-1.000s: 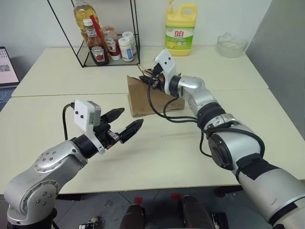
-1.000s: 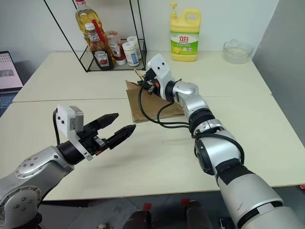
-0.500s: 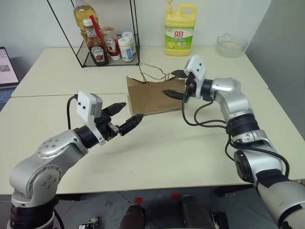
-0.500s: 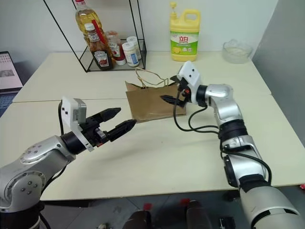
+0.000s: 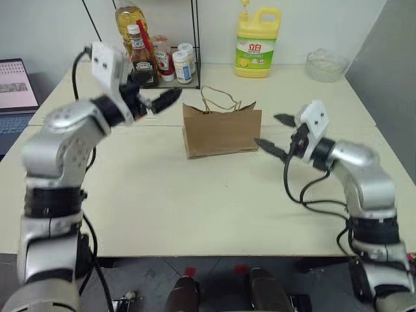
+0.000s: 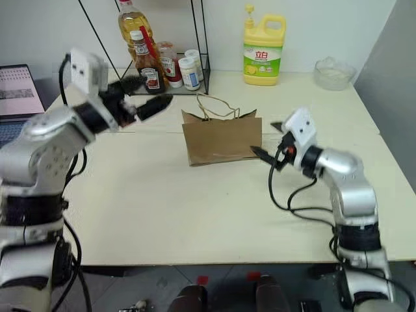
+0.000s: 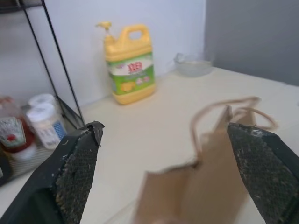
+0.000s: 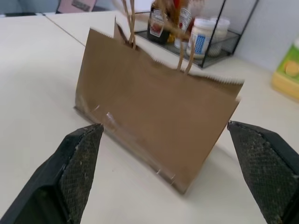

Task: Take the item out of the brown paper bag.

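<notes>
The brown paper bag stands upright in the middle of the table, its cord handles up. The item is hidden; nothing of it shows above the bag's rim. My left gripper hovers open, raised above the table to the left of the bag's top, with nothing between its fingers. In the left wrist view the bag sits low between the fingers. My right gripper is open just right of the bag, apart from it and pointing at its side. Seen from the right wrist, the bag lies ahead of the empty jaws.
A black wire rack with a ketchup bottle and small jars stands at the back left. A yellow detergent jug and a glass bowl are at the back. A laptop sits at the far left.
My right gripper let go at the bag's mouth, opened and drew back to the right. The bag now stands upright. My left arm rose and reached forward. The camera has also shifted.
</notes>
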Motion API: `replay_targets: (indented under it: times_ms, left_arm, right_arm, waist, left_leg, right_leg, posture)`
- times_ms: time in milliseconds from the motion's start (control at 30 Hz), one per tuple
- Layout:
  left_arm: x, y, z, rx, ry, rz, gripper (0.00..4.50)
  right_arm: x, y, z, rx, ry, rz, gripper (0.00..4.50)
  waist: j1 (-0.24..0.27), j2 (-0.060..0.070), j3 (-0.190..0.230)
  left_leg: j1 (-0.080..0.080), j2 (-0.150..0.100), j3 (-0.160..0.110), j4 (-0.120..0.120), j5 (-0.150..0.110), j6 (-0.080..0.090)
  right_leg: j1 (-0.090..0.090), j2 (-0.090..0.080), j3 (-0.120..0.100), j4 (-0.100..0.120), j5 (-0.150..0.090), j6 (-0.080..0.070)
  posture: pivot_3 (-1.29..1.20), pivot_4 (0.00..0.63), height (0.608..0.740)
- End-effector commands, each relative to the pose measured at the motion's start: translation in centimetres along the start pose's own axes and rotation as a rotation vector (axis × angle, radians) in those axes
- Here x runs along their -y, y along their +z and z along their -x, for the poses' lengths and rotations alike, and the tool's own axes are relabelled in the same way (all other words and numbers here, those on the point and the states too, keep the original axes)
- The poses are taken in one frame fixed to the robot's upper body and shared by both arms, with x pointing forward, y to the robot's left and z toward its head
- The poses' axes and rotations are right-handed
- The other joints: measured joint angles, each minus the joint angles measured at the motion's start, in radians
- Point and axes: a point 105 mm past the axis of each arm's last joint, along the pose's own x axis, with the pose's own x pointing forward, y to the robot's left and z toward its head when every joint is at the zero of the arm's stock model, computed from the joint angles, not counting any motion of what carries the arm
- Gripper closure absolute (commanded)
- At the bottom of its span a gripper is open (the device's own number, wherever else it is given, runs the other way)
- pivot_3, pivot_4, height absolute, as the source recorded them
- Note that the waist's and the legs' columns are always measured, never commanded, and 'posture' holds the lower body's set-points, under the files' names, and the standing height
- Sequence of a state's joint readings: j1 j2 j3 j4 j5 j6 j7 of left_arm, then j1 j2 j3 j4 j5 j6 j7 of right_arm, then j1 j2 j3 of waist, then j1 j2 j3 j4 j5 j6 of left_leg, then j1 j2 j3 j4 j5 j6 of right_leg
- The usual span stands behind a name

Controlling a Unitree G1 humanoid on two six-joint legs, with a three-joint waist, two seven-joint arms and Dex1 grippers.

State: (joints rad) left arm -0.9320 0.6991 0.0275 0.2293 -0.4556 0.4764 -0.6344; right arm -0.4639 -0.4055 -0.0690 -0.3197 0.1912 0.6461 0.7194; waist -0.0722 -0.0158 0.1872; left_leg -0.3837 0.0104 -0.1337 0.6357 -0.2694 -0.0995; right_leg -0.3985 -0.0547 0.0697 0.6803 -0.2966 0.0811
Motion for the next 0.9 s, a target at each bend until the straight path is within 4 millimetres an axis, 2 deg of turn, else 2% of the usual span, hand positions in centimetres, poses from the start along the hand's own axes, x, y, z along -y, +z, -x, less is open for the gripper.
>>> replay_targets:
  times_ms: [33,133,233,333,467,600,700,900]
  left_arm:
    - [-1.9,-0.4,-2.3,-0.027,0.061,-0.118,0.0]
    - [-2.6,-1.1,-4.2,-0.075,0.097,-0.24,0.0]
    - [-1.7,-2.7,-5.8,-0.149,0.057,-0.334,0.0]
    - [-0.6,-4.2,-6.5,-0.214,-0.022,-0.359,0.0]
    - [1.3,-5.8,-6.4,-0.278,-0.176,-0.347,0.0]
    - [3.7,-5.9,-5.4,-0.286,-0.381,-0.281,0.0]
    - [5.3,-5.8,-3.8,-0.303,-0.487,-0.251,0.0]
    - [9.7,-6.9,1.3,-0.4,-0.639,-0.209,0.0]
  right_arm:
    - [0.1,2.9,1.1,0.092,-0.105,0.012,0.02]
    - [0.4,3.2,1.5,0.104,-0.174,-0.004,0.02]
    - [0.8,3.3,1.9,0.107,-0.226,-0.007,0.02]
    - [1.2,3.2,2.1,0.104,-0.254,-0.01,0.02]
    - [1.8,3.1,2.3,0.099,-0.278,-0.007,0.02]
    - [2.7,2.7,2.6,0.087,-0.284,-0.003,0.02]
    - [3.3,2.2,2.8,0.076,-0.284,-0.003,0.02]
    - [4.8,1.3,2.8,0.068,-0.296,-0.009,0.02]
  waist:
    - [-0.008,0.0,0.0]
    - [-0.012,0.0,0.0]
    - [-0.013,0.0,0.0]
    - [-0.014,0.0,0.0]
    - [-0.016,0.0,0.0]
    - [-0.016,0.0,0.0]
    - [-0.019,0.0,0.0]
    - [-0.035,0.0,0.0]
  left_leg:
    - [0.0,0.0,0.0,0.0,0.0,0.0]
    - [0.0,0.0,-0.002,0.0,0.0,0.0]
    - [0.0,0.0,-0.001,0.0,0.0,0.001]
    - [-0.002,0.0,-0.001,0.0,0.0,0.001]
    - [-0.007,0.0,-0.002,0.0,0.0,0.001]
    - [-0.007,0.0,-0.002,0.001,0.0,0.001]
    - [-0.007,0.0,-0.002,0.002,0.0,0.001]
    - [-0.007,0.0,-0.002,0.004,0.0,0.001]
  right_leg:
    - [0.0,0.0,0.0,0.0,0.0,0.0]
    - [-0.001,0.001,-0.001,0.001,0.0,0.0]
    - [-0.001,0.0,-0.001,0.0,0.0,0.0]
    - [-0.002,0.0,-0.001,0.0,0.0,0.0]
    - [-0.007,0.0,-0.001,0.001,0.0,0.0]
    - [-0.007,0.0,-0.001,0.001,0.0,0.0]
    - [-0.007,0.0,-0.001,0.002,0.0,0.0]
    - [-0.007,0.0,0.0,0.003,0.0,0.0]
  posture:
    - [0.0,0.15,0.74]
    - [0.0,0.15,0.74]
    - [0.0,0.15,0.74]
    - [0.0,0.15,0.74]
    - [0.0,0.15,0.74]
    - [0.0,0.15,0.74]
    - [0.0,0.15,0.74]
    - [0.0,0.15,0.74]
